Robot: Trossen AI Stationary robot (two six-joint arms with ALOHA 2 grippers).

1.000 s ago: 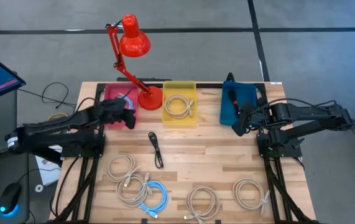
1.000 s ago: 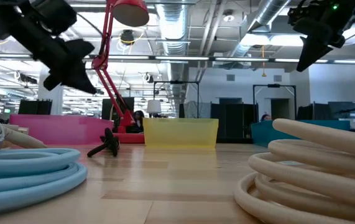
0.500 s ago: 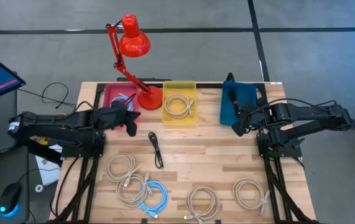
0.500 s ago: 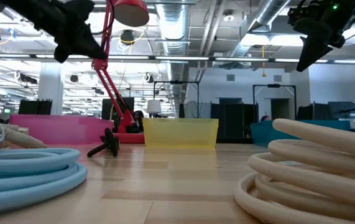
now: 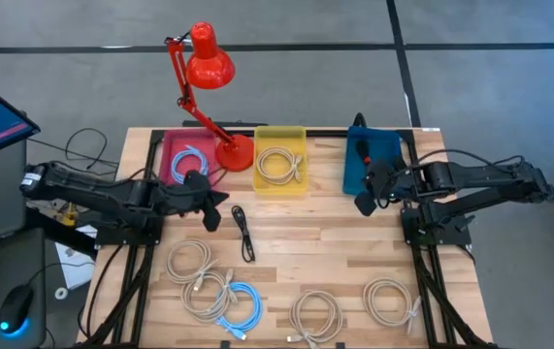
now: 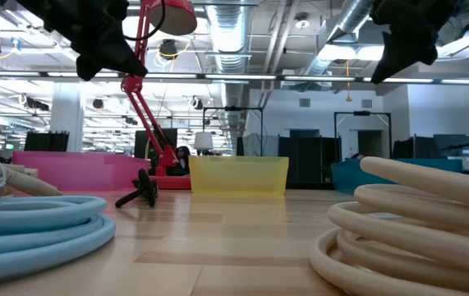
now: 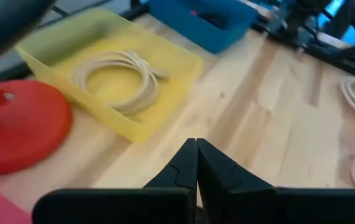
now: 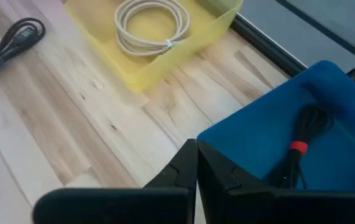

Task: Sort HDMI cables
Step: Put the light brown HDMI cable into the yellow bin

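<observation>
Evidently the thin black folded HDMI cable [image 5: 244, 234] on the bare wooden table [image 5: 325, 233] is next: it lies mid-table, its long axis running from the bins toward the front edge, slightly slanted. The left gripper [image 5: 214, 197], fingers pressed together and empty, hovers just beside its far end, in front of the pink plastic bin [image 5: 169, 155]. It likely needs to spread, descend and pinch across the bundle. The right gripper [image 5: 363, 201], also closed, waits by the blue bin [image 5: 371, 165].
</observation>
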